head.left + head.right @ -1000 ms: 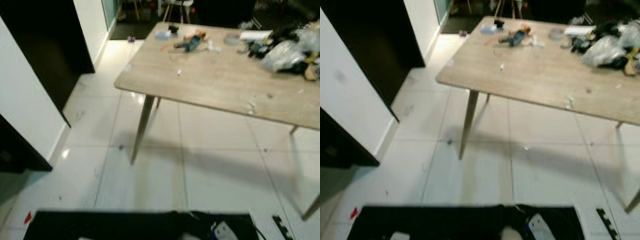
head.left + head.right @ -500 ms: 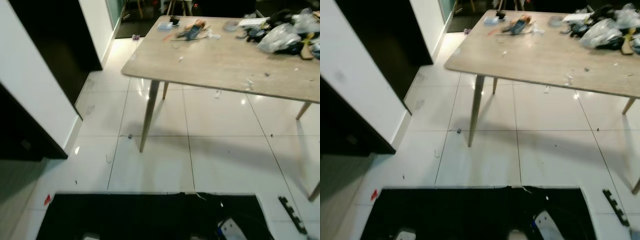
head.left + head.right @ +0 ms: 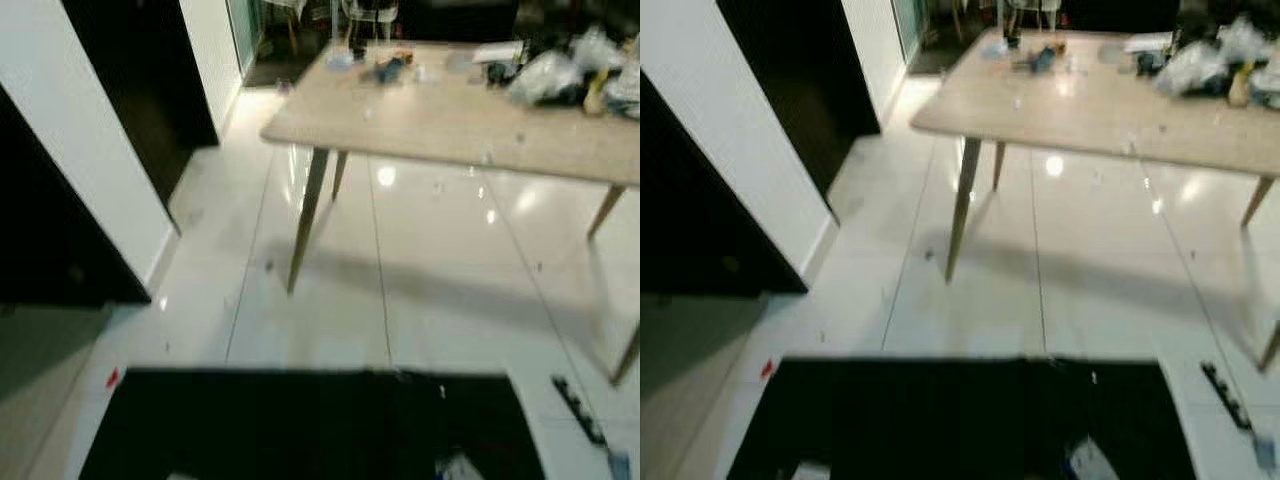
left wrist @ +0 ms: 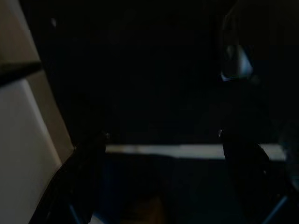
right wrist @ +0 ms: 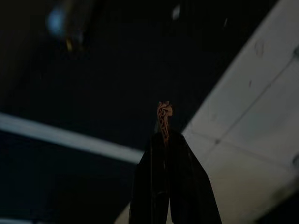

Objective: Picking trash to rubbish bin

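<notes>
Littered floor (image 3: 330, 300) before table (image 3: 440, 125).

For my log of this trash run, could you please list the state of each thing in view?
Right gripper: shut on a small brownish scrap.
Left gripper: open, holding nothing.
Table: standing, cluttered at its far end.
Plastic bag: lying crumpled on the table.

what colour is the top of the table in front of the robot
Light beige wood grain; the table top shows best in the right eye view, though blurred.
</notes>
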You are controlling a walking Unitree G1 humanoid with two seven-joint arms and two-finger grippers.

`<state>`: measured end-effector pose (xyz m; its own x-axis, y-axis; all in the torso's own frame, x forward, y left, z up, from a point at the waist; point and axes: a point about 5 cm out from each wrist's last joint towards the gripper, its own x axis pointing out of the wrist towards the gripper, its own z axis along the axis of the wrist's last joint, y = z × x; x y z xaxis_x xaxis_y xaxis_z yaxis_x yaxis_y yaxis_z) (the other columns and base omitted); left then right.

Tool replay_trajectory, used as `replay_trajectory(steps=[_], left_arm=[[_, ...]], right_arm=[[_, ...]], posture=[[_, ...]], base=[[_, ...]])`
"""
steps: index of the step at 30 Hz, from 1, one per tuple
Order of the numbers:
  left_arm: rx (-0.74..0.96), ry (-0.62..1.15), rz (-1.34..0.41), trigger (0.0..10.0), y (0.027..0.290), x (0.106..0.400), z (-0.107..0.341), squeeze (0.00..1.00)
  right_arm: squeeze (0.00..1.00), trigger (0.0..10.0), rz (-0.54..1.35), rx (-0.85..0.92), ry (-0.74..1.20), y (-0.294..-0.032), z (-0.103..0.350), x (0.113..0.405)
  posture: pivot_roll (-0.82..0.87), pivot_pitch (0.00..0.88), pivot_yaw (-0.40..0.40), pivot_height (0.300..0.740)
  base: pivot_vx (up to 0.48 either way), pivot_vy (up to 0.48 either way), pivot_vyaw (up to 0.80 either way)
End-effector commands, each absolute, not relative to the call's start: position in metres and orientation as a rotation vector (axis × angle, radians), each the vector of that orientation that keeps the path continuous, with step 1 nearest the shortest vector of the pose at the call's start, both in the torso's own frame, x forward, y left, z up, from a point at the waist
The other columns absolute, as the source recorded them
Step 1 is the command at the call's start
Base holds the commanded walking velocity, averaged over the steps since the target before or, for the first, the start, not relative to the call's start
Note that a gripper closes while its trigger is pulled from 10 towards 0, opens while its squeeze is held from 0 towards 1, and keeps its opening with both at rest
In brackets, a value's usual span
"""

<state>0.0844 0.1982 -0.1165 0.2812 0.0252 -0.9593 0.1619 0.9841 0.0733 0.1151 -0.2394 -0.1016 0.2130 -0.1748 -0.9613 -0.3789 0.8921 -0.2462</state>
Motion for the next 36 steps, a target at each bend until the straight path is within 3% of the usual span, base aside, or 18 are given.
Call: replay_trajectory(steps=[1,9,36], left_arm=[[0.147,1.283,-0.138,10.0,0.187,0.083,-0.118,0.0],[0.146,1.276,-0.13,10.0,0.188,0.085,-0.118,0.0],[0.145,1.283,-0.135,10.0,0.186,0.081,-0.118,0.0]], right_arm=[[0.0,10.0,0.173,-0.47,1.362,-0.232,-0.104,0.113],[0.0,10.0,0.189,-0.489,1.371,-0.232,-0.105,0.11],[0.0,10.0,0.194,-0.498,1.355,-0.23,-0.101,0.125]], posture=[[-0.04,0.045,0.058,0.74],[-0.04,0.048,0.059,0.74],[-0.04,0.047,0.051,0.74]], base=[[-0.349,0.0,0.0],[-0.174,0.0,-0.12],[0.0,0.0,-0.8]])
